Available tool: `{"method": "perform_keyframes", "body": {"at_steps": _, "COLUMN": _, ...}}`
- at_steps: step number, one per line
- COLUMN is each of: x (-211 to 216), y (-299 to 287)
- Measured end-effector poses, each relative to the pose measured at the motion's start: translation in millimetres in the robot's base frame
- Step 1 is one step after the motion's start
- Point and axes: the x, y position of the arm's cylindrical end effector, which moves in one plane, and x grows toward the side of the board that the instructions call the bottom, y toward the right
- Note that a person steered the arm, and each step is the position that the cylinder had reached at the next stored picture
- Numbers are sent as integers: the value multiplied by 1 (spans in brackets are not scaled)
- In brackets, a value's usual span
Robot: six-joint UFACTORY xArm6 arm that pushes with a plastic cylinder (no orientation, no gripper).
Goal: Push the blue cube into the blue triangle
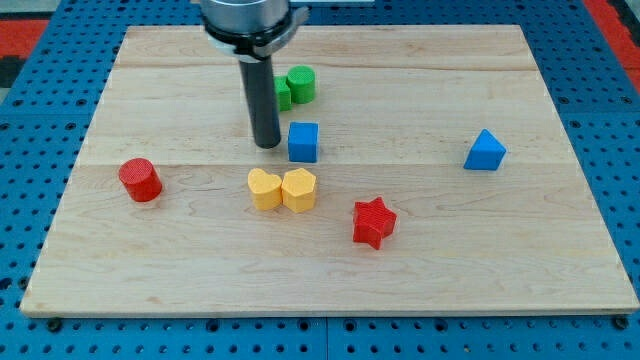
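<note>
tip: my tip (267, 146) sits just beside the blue cube (303, 142), on its view-left side; bare rod, nothing gripped
cube: mid-board, view-left of the blue triangle (485, 151), well apart
push line: tip, cube, triangle roughly in one row; judged push toward view's right
path: bare wooden board (420, 80) between them
near cube: green blocks (295, 87) above, yellow blocks (282, 189) below, red star (374, 222) below-right
</note>
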Motion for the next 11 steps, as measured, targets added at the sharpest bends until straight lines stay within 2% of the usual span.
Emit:
{"method": "perform_keyframes", "body": {"at_steps": 4, "x": 0, "y": 164}}
{"method": "perform_keyframes", "body": {"at_steps": 5, "x": 0, "y": 169}}
{"method": "perform_keyframes", "body": {"at_steps": 6, "x": -25, "y": 135}}
{"method": "perform_keyframes", "body": {"at_steps": 7, "x": 4, "y": 123}}
{"method": "perform_keyframes", "body": {"at_steps": 8, "x": 31, "y": 128}}
{"method": "perform_keyframes", "body": {"at_steps": 9, "x": 35, "y": 136}}
{"method": "perform_keyframes", "body": {"at_steps": 11, "x": 20, "y": 173}}
